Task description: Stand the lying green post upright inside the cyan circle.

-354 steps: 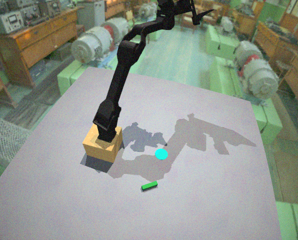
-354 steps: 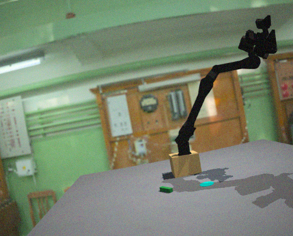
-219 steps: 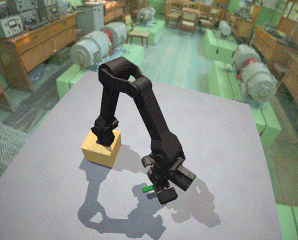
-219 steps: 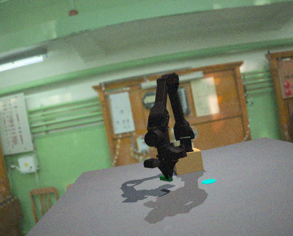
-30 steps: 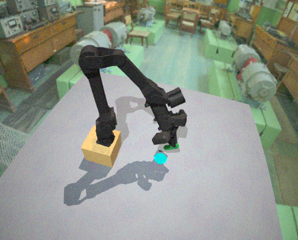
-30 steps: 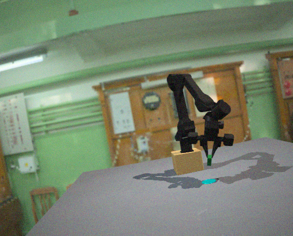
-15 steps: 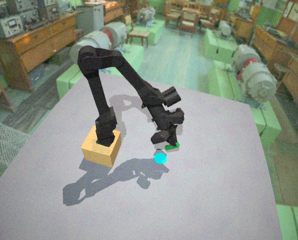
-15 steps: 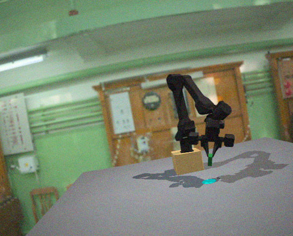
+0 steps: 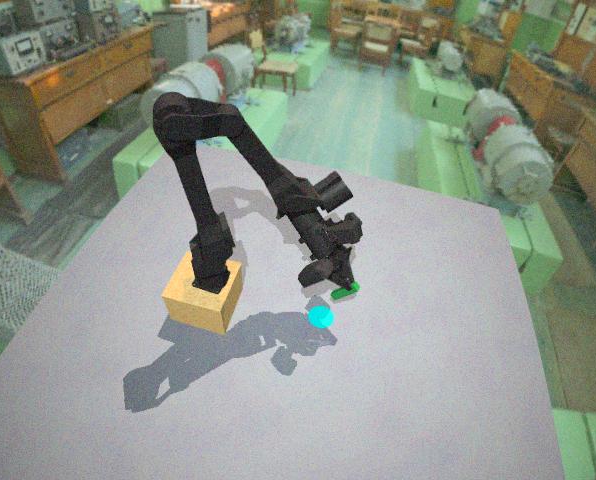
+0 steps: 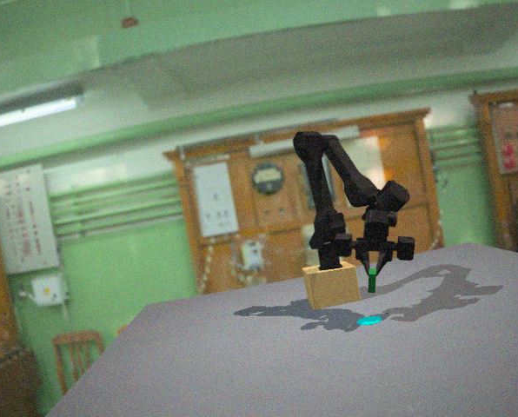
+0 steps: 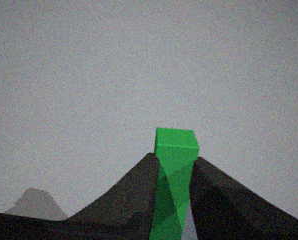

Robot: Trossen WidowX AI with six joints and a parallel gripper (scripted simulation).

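Note:
The green post [image 9: 344, 292] [image 10: 372, 282] [image 11: 175, 172] is held between the fingertips of my gripper [image 9: 352, 286] [image 10: 373, 272] [image 11: 173, 164], which is shut on it near one end. The post is tilted, its far end pointing down toward the circle's side in the top view. It appears to be off the table, but its exact height is hard to tell. The flat cyan circle [image 9: 320, 317] [image 10: 369, 320] lies on the table beside the post, down and left of it in the top view. The circle is not in the wrist view.
The arm's base stands on a wooden block [image 9: 197, 310] [image 10: 333, 287], left of the circle. The grey table [image 9: 417, 392] [image 10: 250, 367] bears the arm's shadows, partly around the circle. Machines and cabinets stand beyond the table edge.

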